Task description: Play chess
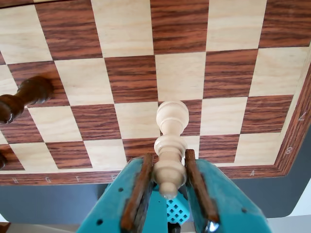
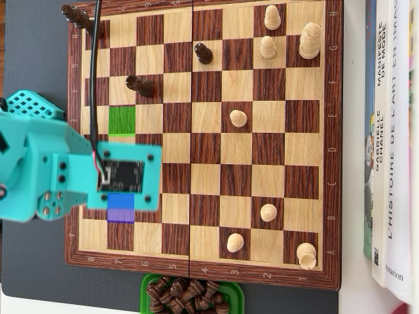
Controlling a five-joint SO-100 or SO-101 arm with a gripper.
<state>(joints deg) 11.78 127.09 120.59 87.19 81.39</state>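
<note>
My teal gripper (image 1: 168,156) is shut on a white chess piece (image 1: 171,145), its brown pads clamping the piece's upper body while its base points down at the wooden chessboard (image 1: 131,29) near the board's bordered edge. I cannot tell whether the base touches the board. In the overhead view the arm (image 2: 78,173) covers the left side of the board (image 2: 206,147), hiding the held piece. A green-tinted square (image 2: 122,121) and a blue-tinted square (image 2: 120,209) lie beside the arm.
Several white pieces stand on the right half, such as one mid-board (image 2: 239,118). Dark pieces stand at the upper left (image 2: 139,84); one shows in the wrist view (image 1: 26,97). A green tray (image 2: 147,288) holds captured dark pieces. Books (image 2: 393,131) lie to the right.
</note>
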